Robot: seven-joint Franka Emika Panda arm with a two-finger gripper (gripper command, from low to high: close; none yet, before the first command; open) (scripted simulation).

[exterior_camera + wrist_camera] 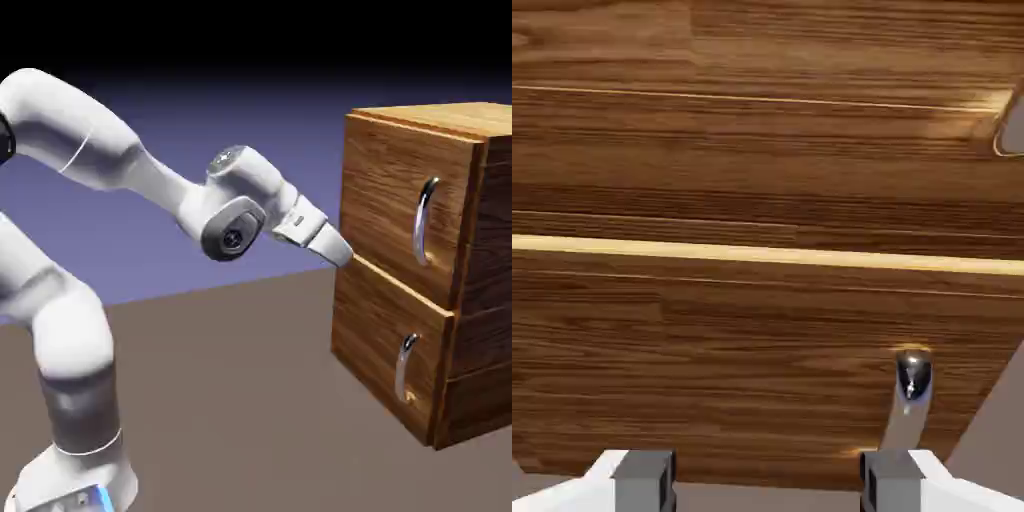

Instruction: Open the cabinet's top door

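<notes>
Blue-violet backdrop (240, 120), fading to black overhead; brown-grey surface (230, 400) below. Wood-grain cabinet (480, 230) stands at the exterior view's right, showing me two front panels and one side. Top door (390, 190) is the taller upper panel, lying flush as far as I can make out, with its curved silver handle (422, 225) upright toward the exterior view's right edge of the panel. Shorter lower panel (385, 335) sits beneath, carrying a smaller curved handle (403, 370).

My white arm (165, 190) reaches across from the exterior view's left, its hand tilted downward. Gripper (768, 482) is released, fingertips well apart, nothing grasped. From outside, its tip overlaps the cabinet's near front edge, around the level of the split between panels; I can't tell whether it touches.

Hand view: wood grain nearly throughout, a pale seam (782, 254) running across. Lower handle shows just above one fingertip, not between the two.
</notes>
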